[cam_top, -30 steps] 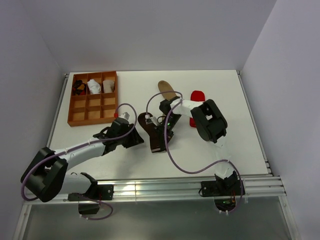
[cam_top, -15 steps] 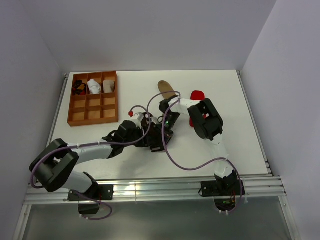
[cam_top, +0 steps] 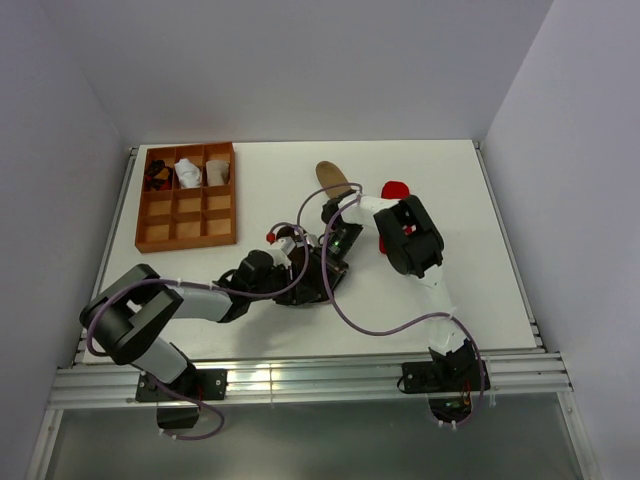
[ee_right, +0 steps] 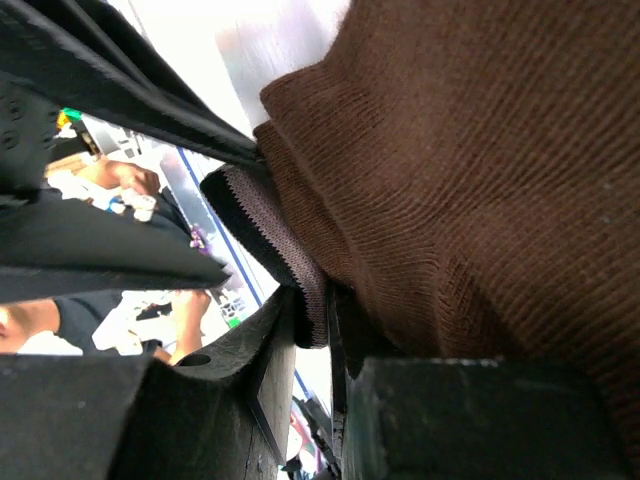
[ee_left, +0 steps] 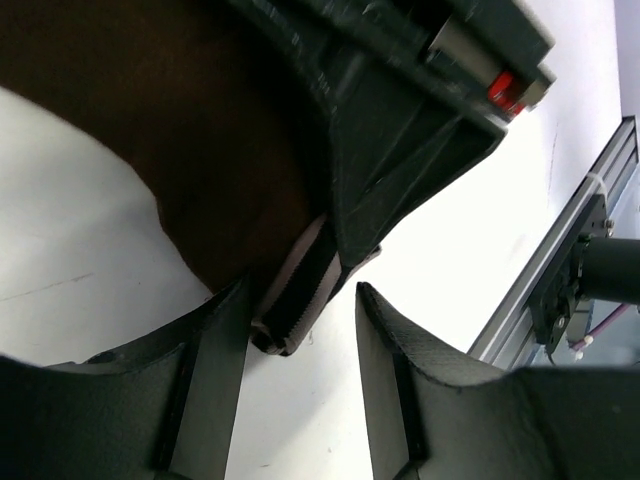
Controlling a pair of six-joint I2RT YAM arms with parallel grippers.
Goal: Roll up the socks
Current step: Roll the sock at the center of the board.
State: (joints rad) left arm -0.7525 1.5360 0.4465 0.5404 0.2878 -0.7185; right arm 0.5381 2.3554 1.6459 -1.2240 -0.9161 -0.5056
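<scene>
Right wrist camera: the right gripper [ee_right: 312,322] pinches the striped cuff [ee_right: 265,235] of the dark brown knitted ankle sock [ee_right: 480,180]. The left gripper [ee_left: 300,310] stands spread around that cuff's tip, which lies on the white table [ee_left: 80,220].

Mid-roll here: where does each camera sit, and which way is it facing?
Top: above and behind the arms, looking down at the table; both arms show, bases at the bottom.
Left wrist: low, facing the brown sock; open left pincer at the bottom.
Right wrist: pressed close to the sock; right pincer shut on its cuff.
Both wrist views share that striped cuff.
</scene>
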